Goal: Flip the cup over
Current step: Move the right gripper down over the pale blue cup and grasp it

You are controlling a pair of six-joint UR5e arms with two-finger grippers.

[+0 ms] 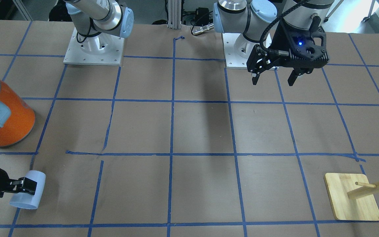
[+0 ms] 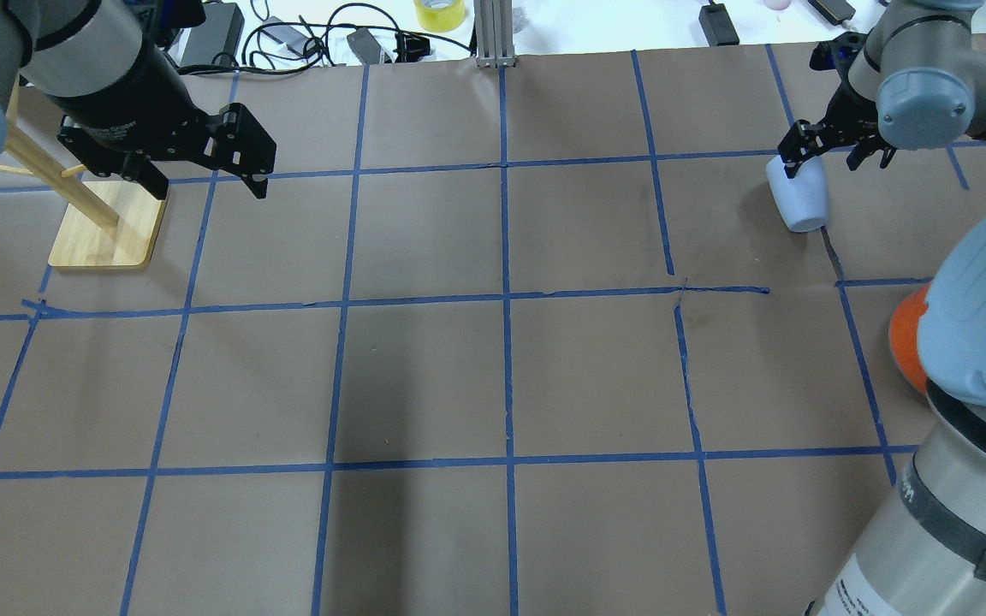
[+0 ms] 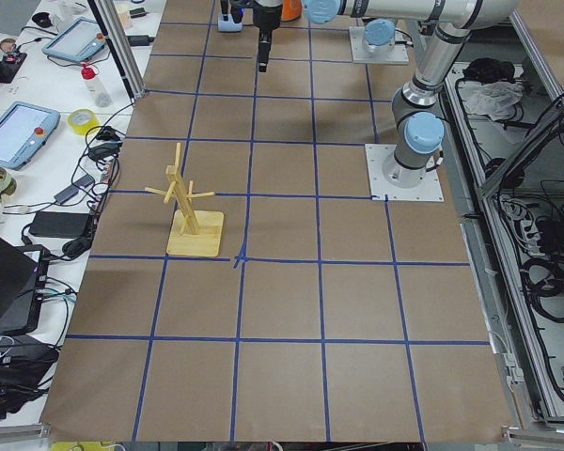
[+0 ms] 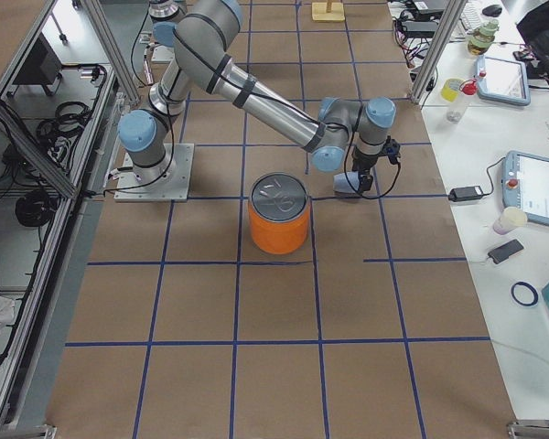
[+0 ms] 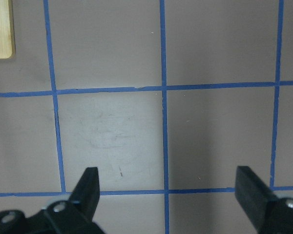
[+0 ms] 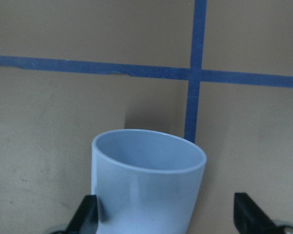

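Cup point(image 2: 797, 201) tilted over brown table point(image 2: 424, 376), blue tape grid point(image 2: 507, 385).

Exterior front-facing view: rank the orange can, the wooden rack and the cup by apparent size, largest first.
1. orange can, partly hidden by an arm
2. wooden rack, cropped by the frame; close to the can
3. cup, clearly smallest
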